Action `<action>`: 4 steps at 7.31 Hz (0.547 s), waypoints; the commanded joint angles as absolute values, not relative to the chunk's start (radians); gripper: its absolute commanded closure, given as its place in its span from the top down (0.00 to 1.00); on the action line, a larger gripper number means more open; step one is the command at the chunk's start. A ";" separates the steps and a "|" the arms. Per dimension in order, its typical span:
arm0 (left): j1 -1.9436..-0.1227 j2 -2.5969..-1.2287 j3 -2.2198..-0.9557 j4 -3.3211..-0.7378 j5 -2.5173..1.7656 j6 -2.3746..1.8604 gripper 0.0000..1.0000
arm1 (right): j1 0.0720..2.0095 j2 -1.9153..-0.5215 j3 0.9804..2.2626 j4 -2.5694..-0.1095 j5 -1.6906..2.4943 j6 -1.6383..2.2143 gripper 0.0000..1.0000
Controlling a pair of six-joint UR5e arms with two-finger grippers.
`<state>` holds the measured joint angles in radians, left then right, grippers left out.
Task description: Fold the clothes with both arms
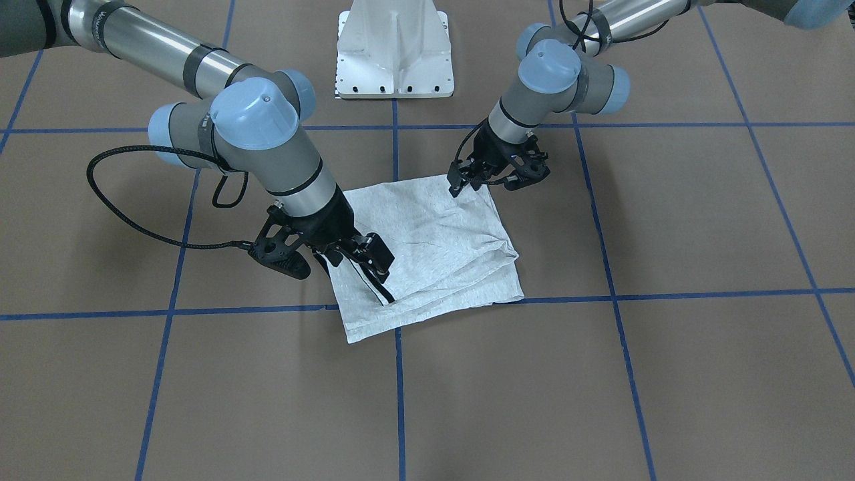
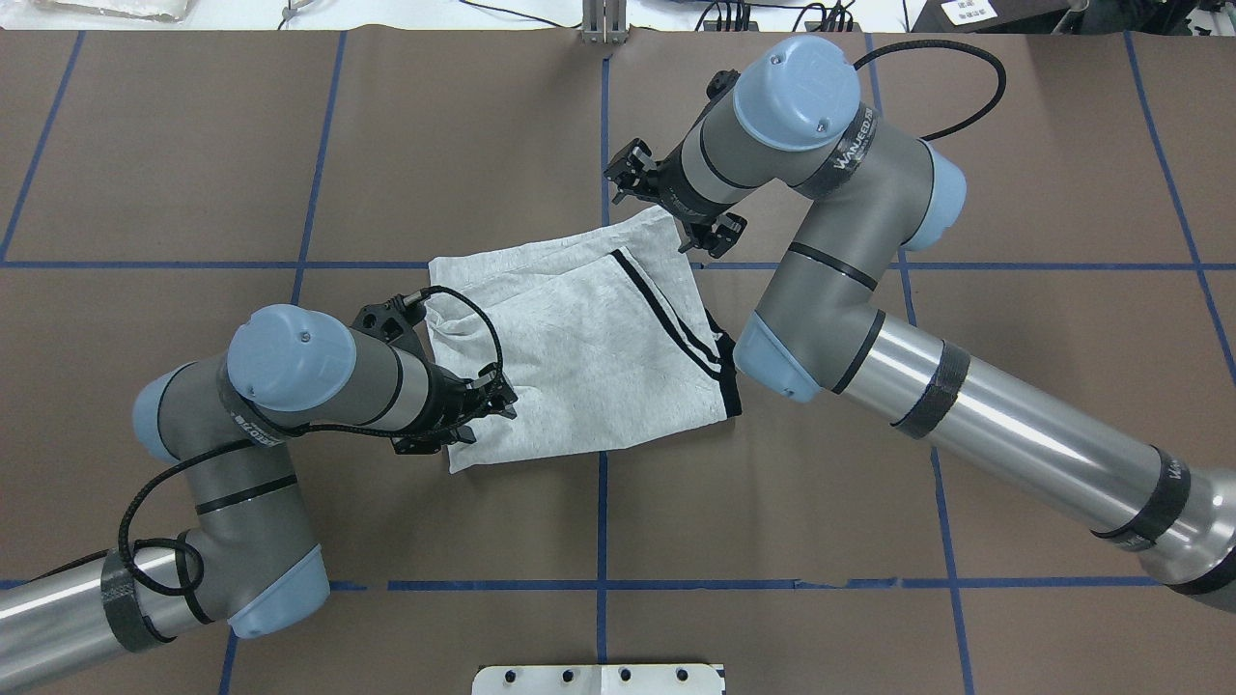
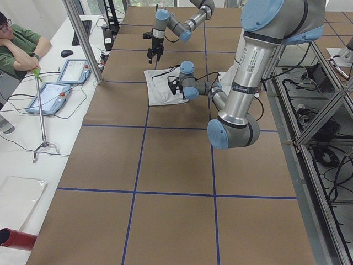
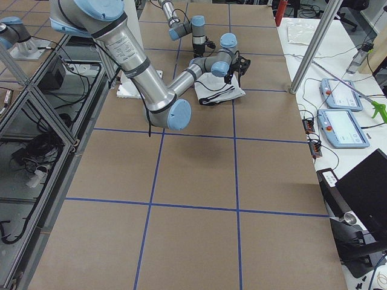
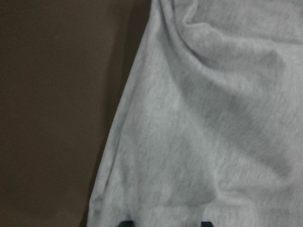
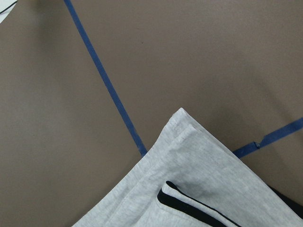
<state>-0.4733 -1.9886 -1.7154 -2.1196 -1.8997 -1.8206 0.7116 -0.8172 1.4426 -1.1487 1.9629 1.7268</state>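
The clothes, one light grey T-shirt (image 1: 434,247) (image 2: 570,357), lie folded into a rough square on the brown table, plain side up. A black-striped sleeve cuff (image 2: 676,319) crosses its right part. My left gripper (image 1: 486,184) (image 2: 488,413) hovers open over the shirt's corner nearest the robot. In the left wrist view its fingertips (image 5: 125,222) stand apart just above wrinkled fabric. My right gripper (image 1: 340,264) (image 2: 671,208) is open and raised above the shirt's far corner (image 6: 182,116), holding nothing.
The white pedestal (image 1: 394,53) stands at the robot's base. Blue tape lines (image 1: 397,387) grid the brown table. At the table's far side in the exterior left view, a seated person (image 3: 19,47) and tablets (image 3: 49,96) occupy a white bench.
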 commanded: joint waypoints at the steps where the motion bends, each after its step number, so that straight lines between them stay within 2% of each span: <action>1: -0.485 -1.990 -1.797 -2.027 -1.902 -1.790 0.99 | 0.733 -0.856 1.472 -1.149 2.003 1.723 1.00; 4: -0.578 -1.906 -1.908 -1.953 -1.904 -1.588 0.99 | 0.813 -1.029 1.644 -1.266 2.063 1.484 1.00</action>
